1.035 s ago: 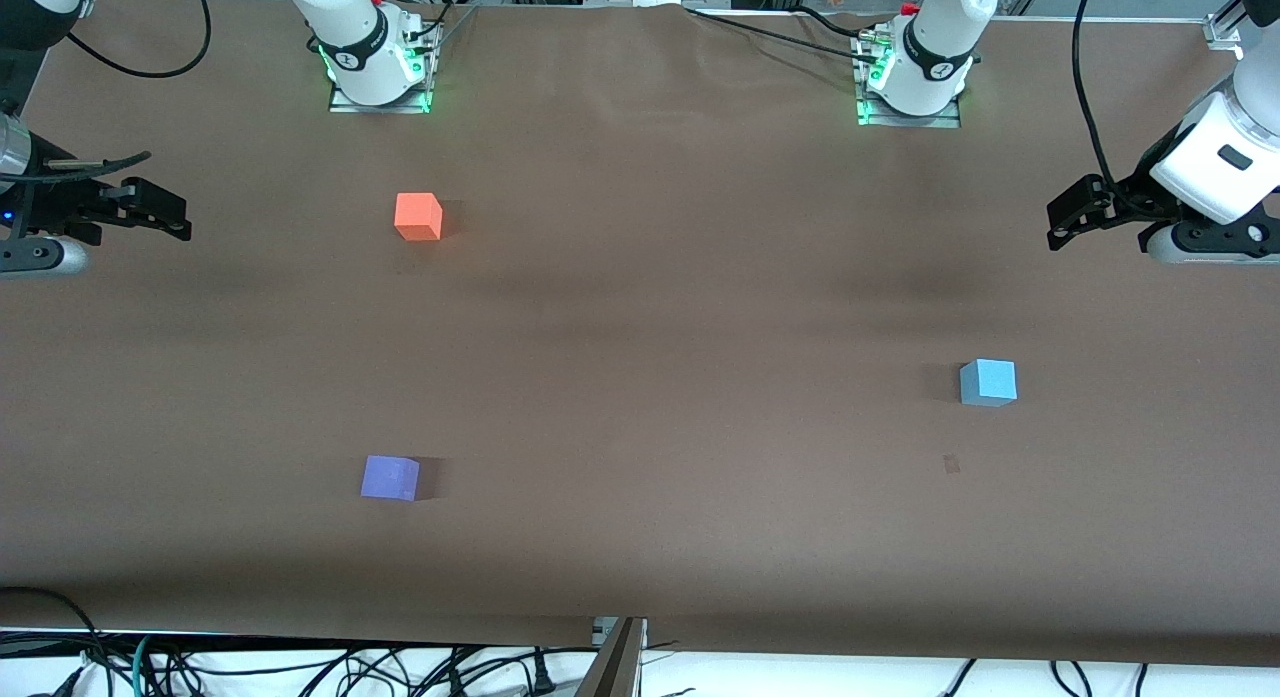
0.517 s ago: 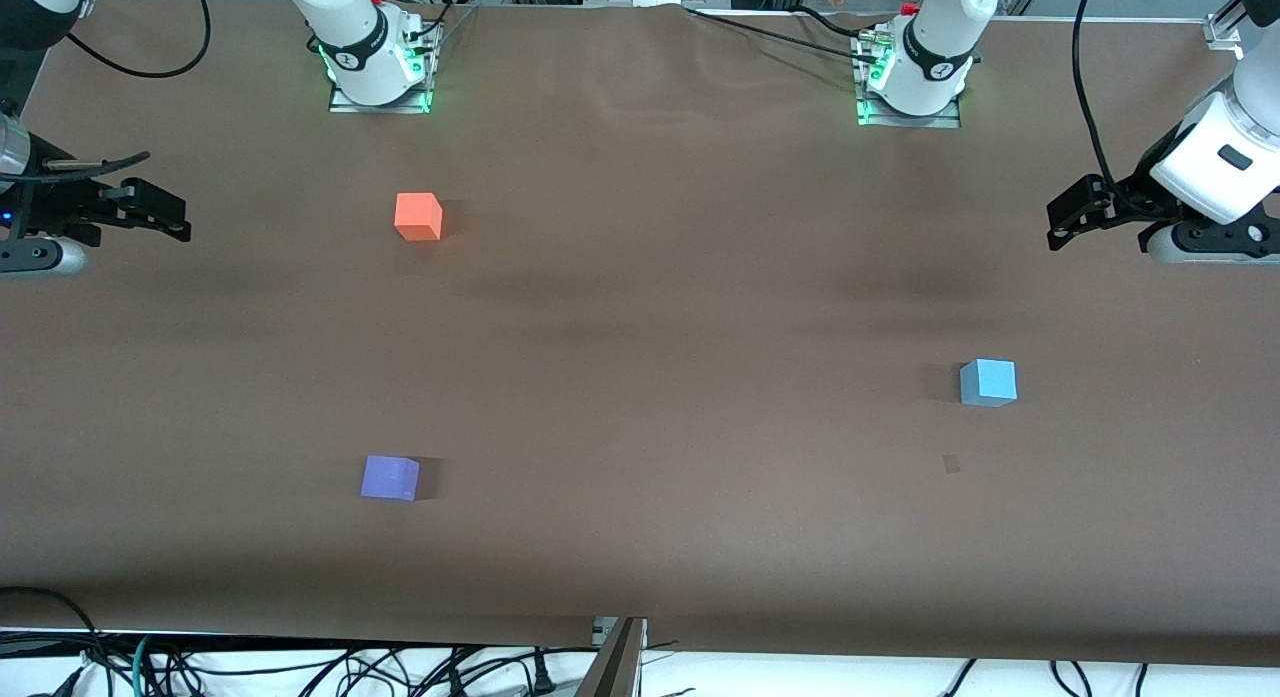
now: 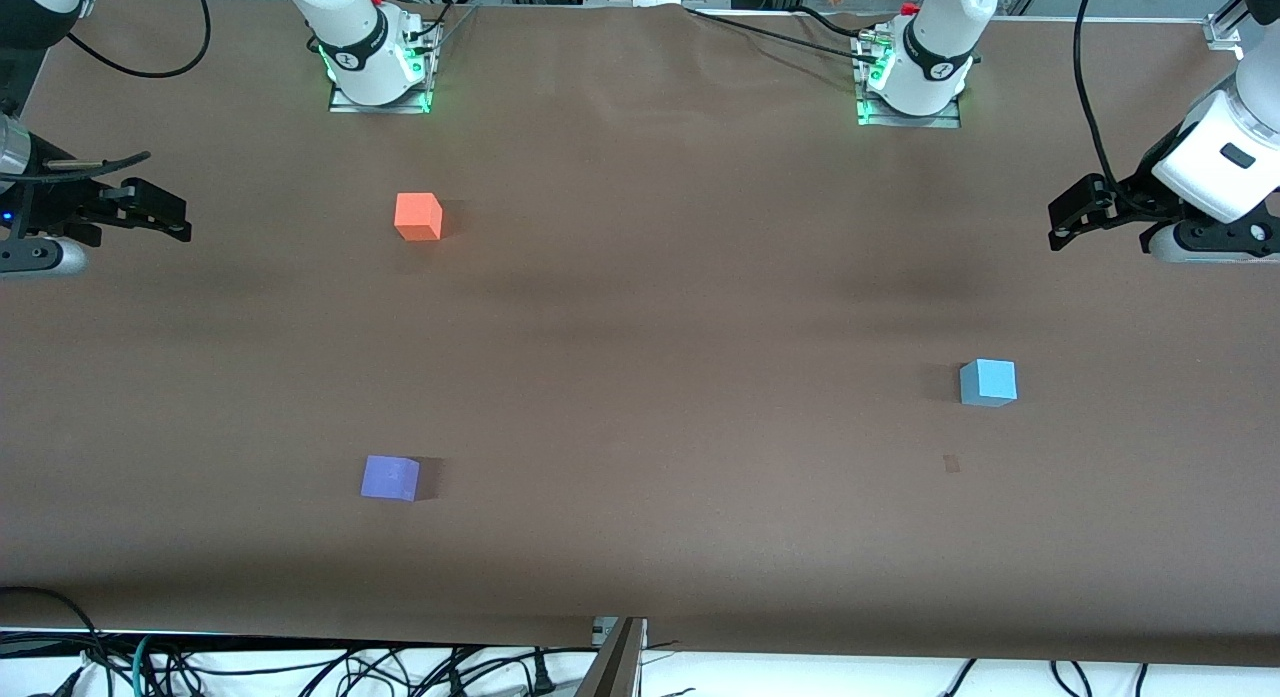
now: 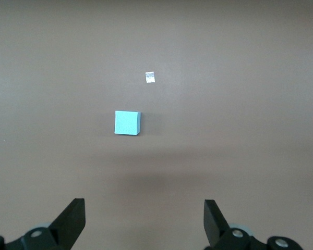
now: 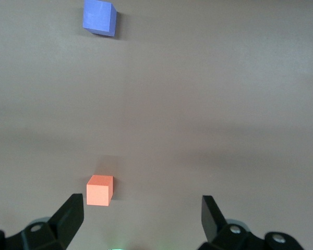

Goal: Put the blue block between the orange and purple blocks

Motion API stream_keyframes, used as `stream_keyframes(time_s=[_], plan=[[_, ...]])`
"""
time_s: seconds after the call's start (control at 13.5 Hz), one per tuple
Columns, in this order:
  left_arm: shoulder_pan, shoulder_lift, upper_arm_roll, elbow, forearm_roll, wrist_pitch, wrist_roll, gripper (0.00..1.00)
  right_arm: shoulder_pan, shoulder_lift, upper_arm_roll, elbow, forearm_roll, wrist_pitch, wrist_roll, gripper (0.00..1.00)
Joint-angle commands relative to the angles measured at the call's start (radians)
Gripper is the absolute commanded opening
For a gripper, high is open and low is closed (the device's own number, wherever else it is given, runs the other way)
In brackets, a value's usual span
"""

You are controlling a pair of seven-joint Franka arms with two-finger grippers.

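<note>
Three cubes sit on the brown table (image 3: 640, 307), none touching, none held. Blue block (image 3: 988, 382) lies toward the left arm's end, well apart from the other two. Orange block (image 3: 418, 216) and purple block (image 3: 390, 477) are toward the right arm's end, purple nearer the front camera than orange, with bare table between them.

Left gripper (image 3: 1066, 220) hangs over the table at its own end, fingers spread wide, nothing in them. Blue block is well clear of it, nearer the front camera than the spot the gripper is over. Left wrist view shows what the front view can't: both fingertips (image 4: 73, 221) wide apart with the blue block (image 4: 127, 123) out ahead, roughly centred on the gap but a bit toward one finger. It also picks up a small pale scrap (image 4: 150, 77) just past the block; front view shows only a faint mark (image 3: 951, 463) there.

Right gripper (image 3: 160, 215) is over the table at the right arm's end, also wide open and empty. Right wrist view puts the orange block (image 5: 99, 190) close ahead, next to one finger (image 5: 70, 216), and the purple block (image 5: 99, 17) much farther out. Blue block isn't in that view.
</note>
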Motion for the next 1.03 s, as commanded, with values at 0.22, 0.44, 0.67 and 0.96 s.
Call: stream_keyframes(time_s=[0.22, 0.44, 0.67, 0.96], plan=[[0.017, 0.026, 0.008, 0.021, 0.001, 0.034, 0.027, 1.0, 0.001, -0.005, 0.001, 0.002, 0.016, 0.002, 0.0, 1.0], [0.035, 0.055, 0.009, 0.056, 0.007, 0.029, 0.027, 1.0, 0.001, 0.004, 0.003, 0.019, 0.016, 0.003, 0.0, 1.0], [0.038, 0.089, 0.011, 0.055, 0.014, 0.009, 0.023, 1.0, 0.0, 0.007, 0.0, 0.02, 0.016, 0.003, -0.002, 1.0], [0.08, 0.115, 0.008, -0.017, 0.01, -0.012, 0.083, 1.0, 0.0, 0.007, 0.0, 0.02, 0.016, 0.005, -0.002, 1.0]])
